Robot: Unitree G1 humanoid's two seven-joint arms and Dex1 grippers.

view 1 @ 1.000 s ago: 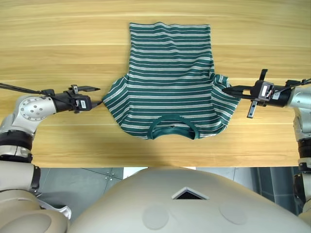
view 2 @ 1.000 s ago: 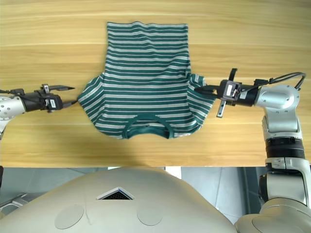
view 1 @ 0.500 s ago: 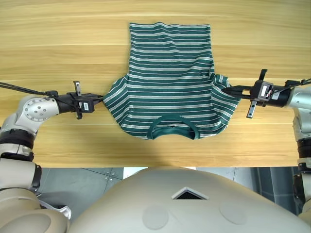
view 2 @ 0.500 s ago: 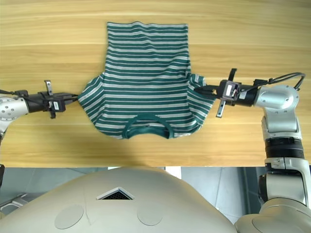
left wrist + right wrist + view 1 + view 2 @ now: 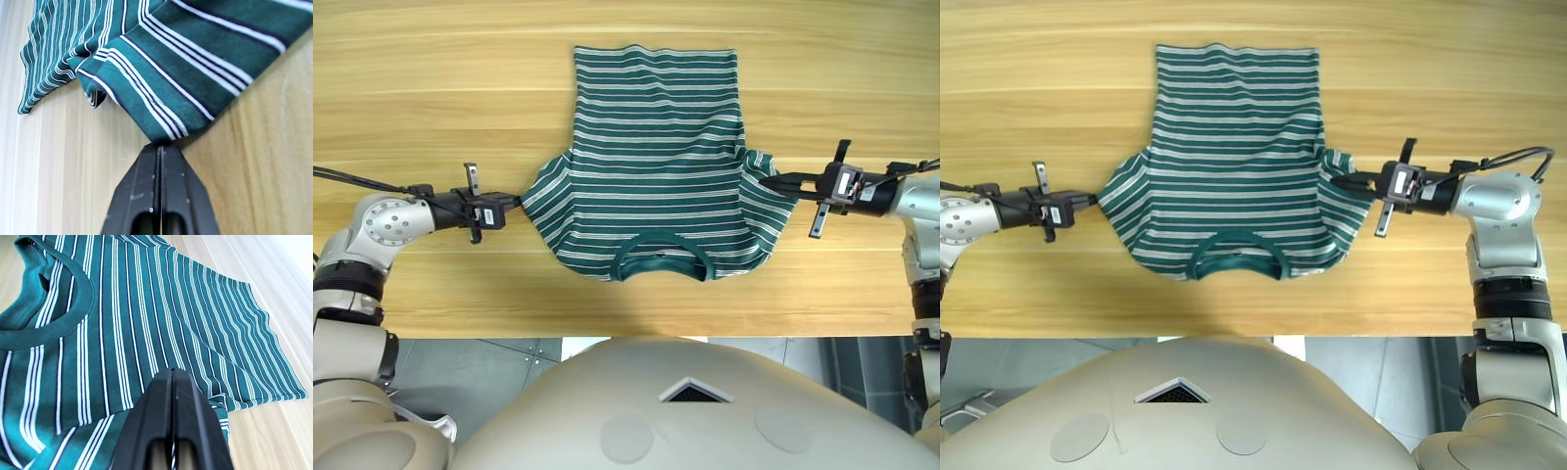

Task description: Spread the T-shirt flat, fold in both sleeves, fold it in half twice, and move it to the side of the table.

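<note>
The left end effector (image 5: pixel 516 202) is closed on only the very tip of the sleeve beside it, part of the dark green white-striped T-shirt (image 5: pixel 656 147). The shirt lies between it and the right end effector (image 5: pixel 770 182), whose fingers are also pressed together and seem to pinch the bunched sleeve at their tips. With so little cloth in the left grip, an outward pull could let the corner slip free, and uneven pulls could drag the shirt sideways across the pale wooden worktop (image 5: pixel 431 78) rather than flatten the sleeves.
</note>
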